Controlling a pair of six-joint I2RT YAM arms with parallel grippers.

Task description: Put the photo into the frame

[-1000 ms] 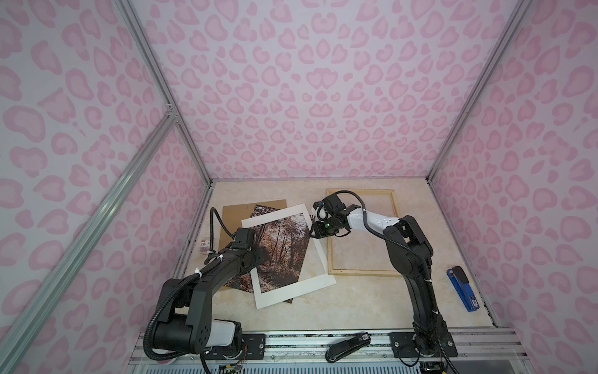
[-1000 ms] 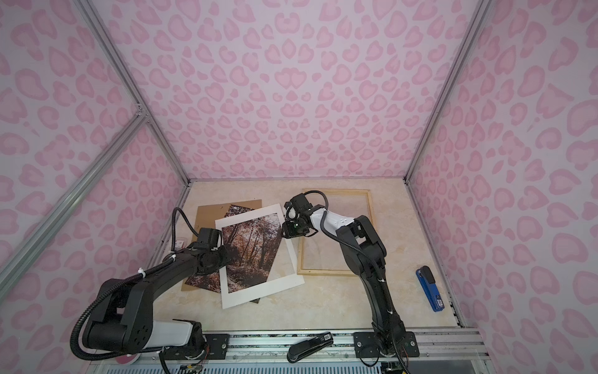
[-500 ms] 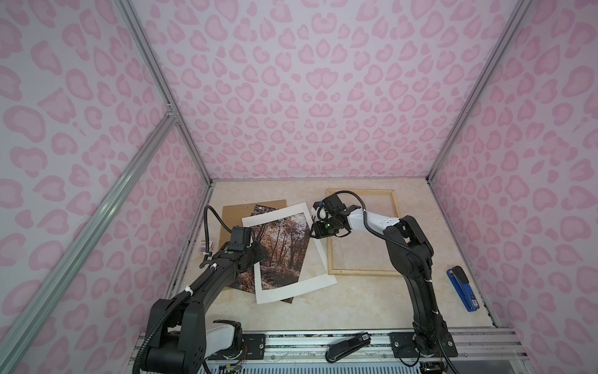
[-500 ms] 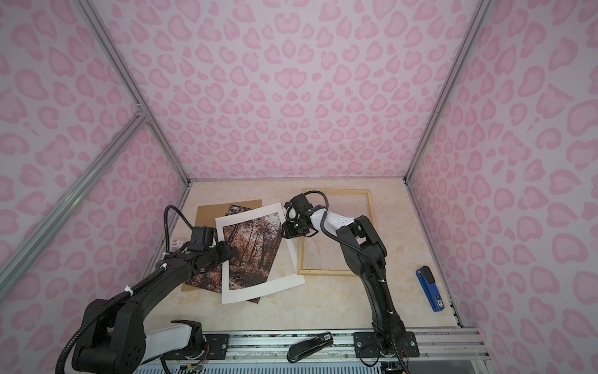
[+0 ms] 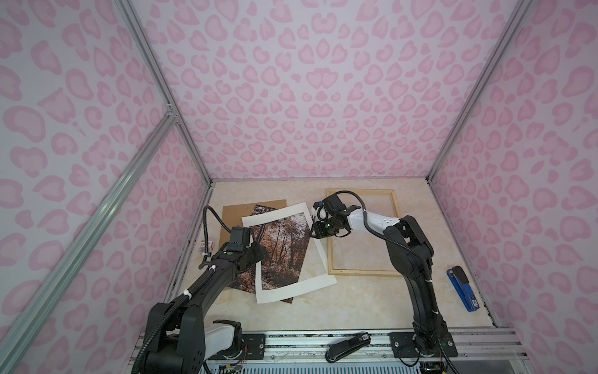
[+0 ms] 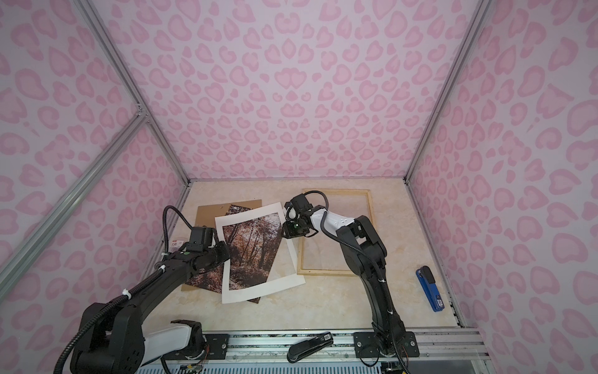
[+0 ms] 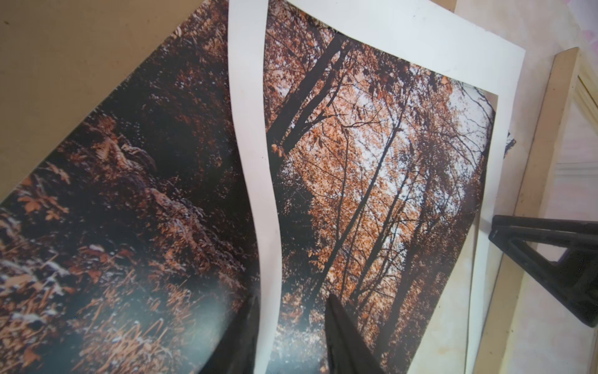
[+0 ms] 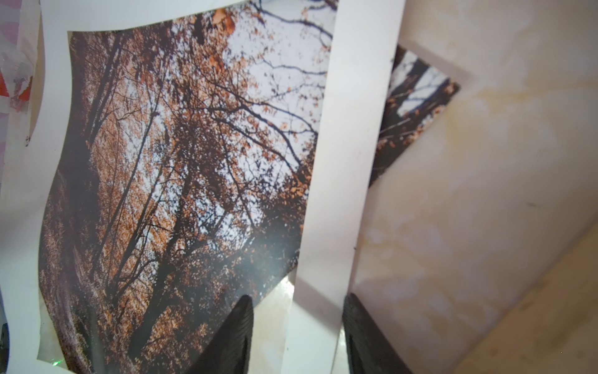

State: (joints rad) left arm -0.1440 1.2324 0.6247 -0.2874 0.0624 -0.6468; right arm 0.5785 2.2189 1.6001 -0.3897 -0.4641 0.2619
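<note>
The photo [image 5: 284, 246] [image 6: 255, 246], an autumn forest print, lies left of centre, partly on a brown backing board [image 5: 239, 213]. A white mat border [image 5: 291, 289] lies skewed and buckled over it. The pale wood frame [image 5: 362, 270] [image 6: 323, 271] lies flat to the right, with the mat's right edge overlapping its left strip. My left gripper [image 5: 259, 255] [image 7: 293, 296] is open astride the mat's left strip [image 7: 255, 162]; one finger touches the strip. My right gripper [image 5: 313, 231] [image 8: 298, 295] is open astride the mat's right strip [image 8: 343, 162].
A blue stapler [image 5: 461, 289] lies by the right wall. A black stapler [image 5: 348, 346] rests on the front rail. A small packet [image 5: 207, 246] sits against the left wall. Pink patterned walls enclose the table on three sides.
My left gripper's fingers have drawn closer together around the mat's left strip, and the left arm's elbow has shifted. The right arm and frame have not moved.
</note>
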